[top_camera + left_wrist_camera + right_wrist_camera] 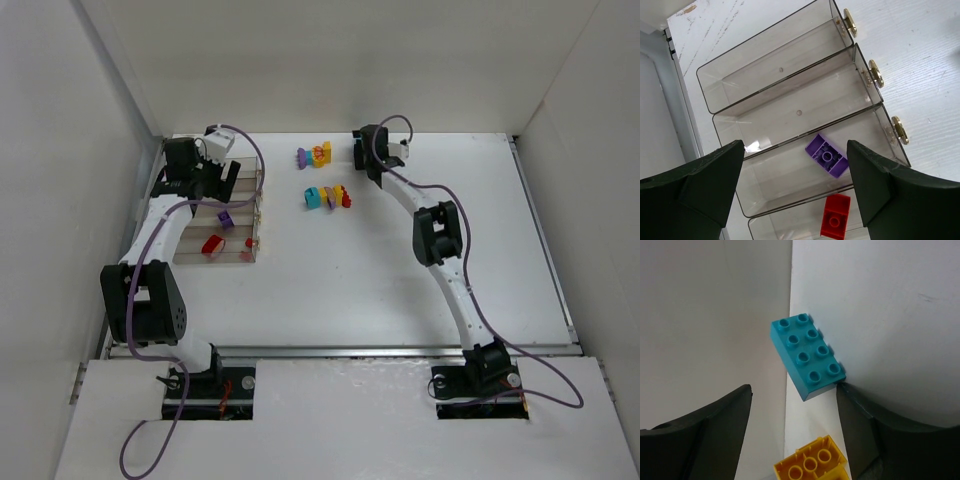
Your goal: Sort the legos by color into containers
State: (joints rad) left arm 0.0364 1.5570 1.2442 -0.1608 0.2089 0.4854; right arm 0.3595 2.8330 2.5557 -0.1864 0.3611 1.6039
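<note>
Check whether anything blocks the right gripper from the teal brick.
Nothing visible does. The teal brick lies between the open fingers of the right gripper; a yellow brick lies apart, beyond the fingertips.

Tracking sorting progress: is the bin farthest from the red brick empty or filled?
Empty: the left wrist view shows only bare floor in that end bin; purple brick and red brick lie in others.

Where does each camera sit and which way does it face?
Top external: above and behind the robot, looking down at the table; left arm and right arm show.
Left wrist: on the left arm, looking into the containers; left hand shows.
Right wrist: on the right arm, over a teal lego; right hand shows.
Shared: top and left wrist both show the purple lego.
</note>
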